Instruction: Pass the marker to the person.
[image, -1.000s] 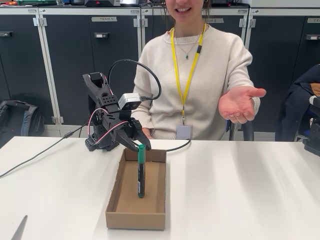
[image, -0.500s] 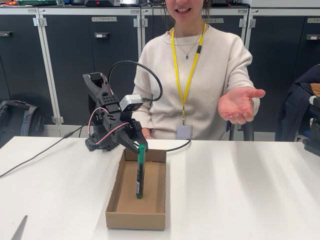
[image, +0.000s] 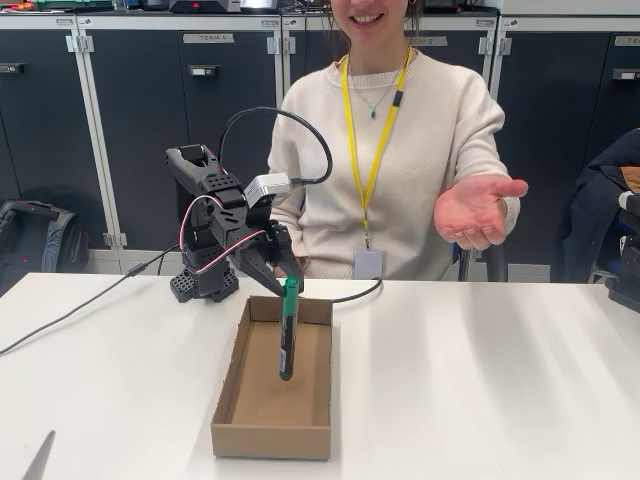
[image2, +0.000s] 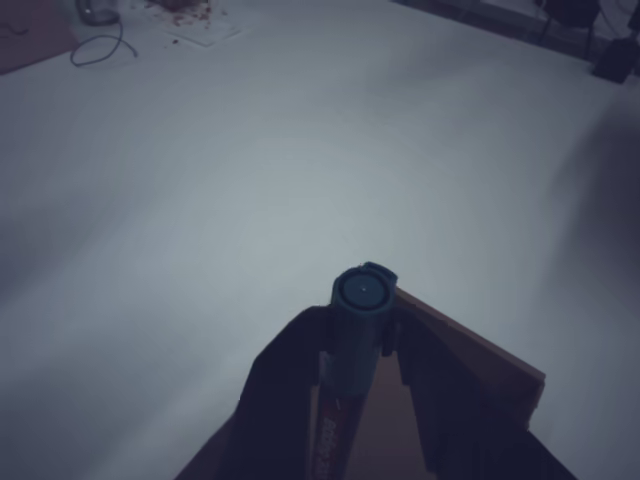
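The marker (image: 288, 330) hangs almost upright over the open cardboard box (image: 272, 432), green cap on top, its lower tip clear of the box floor. My black gripper (image: 287, 285) is shut on the cap. In the wrist view the cap's round end (image2: 361, 291) sits between my dark fingers (image2: 285, 390), with the barrel running down toward the box wall (image2: 480, 362). The person (image: 385, 140) in a cream sweater sits behind the table and holds an open palm (image: 470, 208) up at the right, well above and to the right of the marker.
The arm's base (image: 200, 285) stands on the white table (image: 480, 390) behind the box's left corner, and a black cable (image: 70, 312) trails off to the left. Dark cabinets (image: 140, 120) line the back wall. A dark bag (image: 30, 235) sits at the left.
My gripper has risen and shifted slightly right, lifting the marker's tip off the box floor. The person's open hand has stayed in place.
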